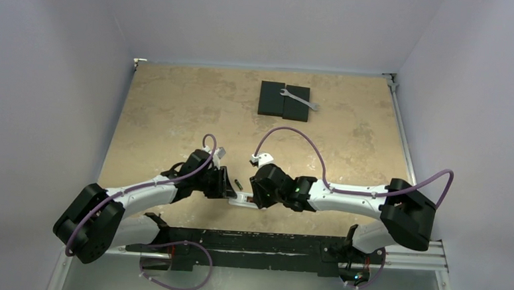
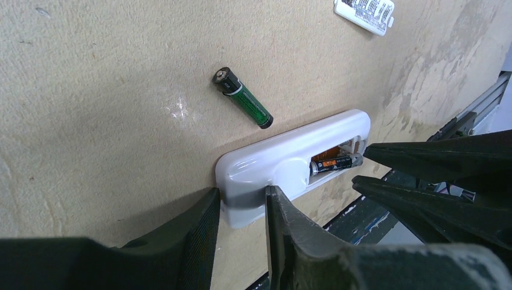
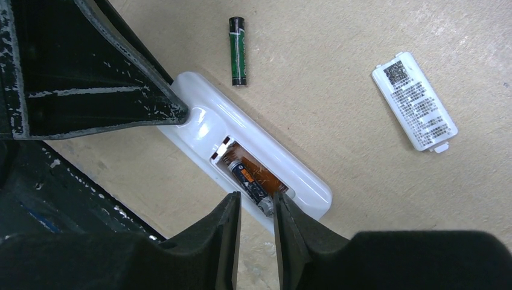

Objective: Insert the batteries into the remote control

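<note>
The white remote control (image 2: 284, 158) lies back-up near the table's front edge, its battery recess open; it also shows in the right wrist view (image 3: 311, 184) and between the grippers in the top view (image 1: 240, 198). One dark battery (image 3: 252, 181) lies in the recess (image 2: 332, 163). A second, green battery (image 2: 244, 99) lies loose on the table beside the remote (image 3: 237, 51) (image 1: 238, 183). My left gripper (image 2: 241, 193) (image 1: 227, 188) is shut on the remote's closed end. My right gripper (image 3: 256, 202) (image 1: 256, 197) has its jaws a narrow gap apart at the loaded battery's end, one fingertip touching it.
The white battery cover (image 3: 414, 101) lies label-up on the table beyond the remote (image 2: 365, 12). Two black flat blocks (image 1: 273, 99) with a silver wrench (image 1: 300, 99) across them sit at the back. The table's front edge and black rail (image 1: 249, 241) run just below the remote.
</note>
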{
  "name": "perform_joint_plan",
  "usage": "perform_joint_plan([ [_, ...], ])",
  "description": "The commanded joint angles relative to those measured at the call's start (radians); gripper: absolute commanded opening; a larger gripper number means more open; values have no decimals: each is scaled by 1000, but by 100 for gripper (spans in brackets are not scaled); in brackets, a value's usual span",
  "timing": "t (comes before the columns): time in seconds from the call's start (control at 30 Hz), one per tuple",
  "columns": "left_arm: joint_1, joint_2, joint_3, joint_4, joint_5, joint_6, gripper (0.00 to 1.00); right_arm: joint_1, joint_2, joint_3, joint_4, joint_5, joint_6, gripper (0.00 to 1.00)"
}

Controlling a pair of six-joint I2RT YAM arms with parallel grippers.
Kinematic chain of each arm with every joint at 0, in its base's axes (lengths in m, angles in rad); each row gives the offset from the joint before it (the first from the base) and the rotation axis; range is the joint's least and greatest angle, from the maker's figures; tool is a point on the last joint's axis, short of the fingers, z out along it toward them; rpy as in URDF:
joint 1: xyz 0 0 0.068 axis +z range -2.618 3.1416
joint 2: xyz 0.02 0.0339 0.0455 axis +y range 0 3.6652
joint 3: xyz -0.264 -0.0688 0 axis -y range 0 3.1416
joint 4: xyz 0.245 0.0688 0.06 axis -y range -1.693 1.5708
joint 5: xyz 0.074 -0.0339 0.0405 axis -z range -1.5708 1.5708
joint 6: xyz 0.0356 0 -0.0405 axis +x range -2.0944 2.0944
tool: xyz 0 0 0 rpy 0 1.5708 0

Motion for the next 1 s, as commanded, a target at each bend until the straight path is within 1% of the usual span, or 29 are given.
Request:
perform_joint_plan([
  [0.0, -10, 8, -11, 13, 17, 23, 31, 5, -18, -1, -10, 32, 20, 33],
  [0.33, -9, 7, -10, 12, 15, 24, 31, 5, -48, -17, -9, 18, 35, 33],
  [0.97, -10, 4, -14, 12, 14, 22, 31, 5, -56, -46, 19, 3, 55, 33],
])
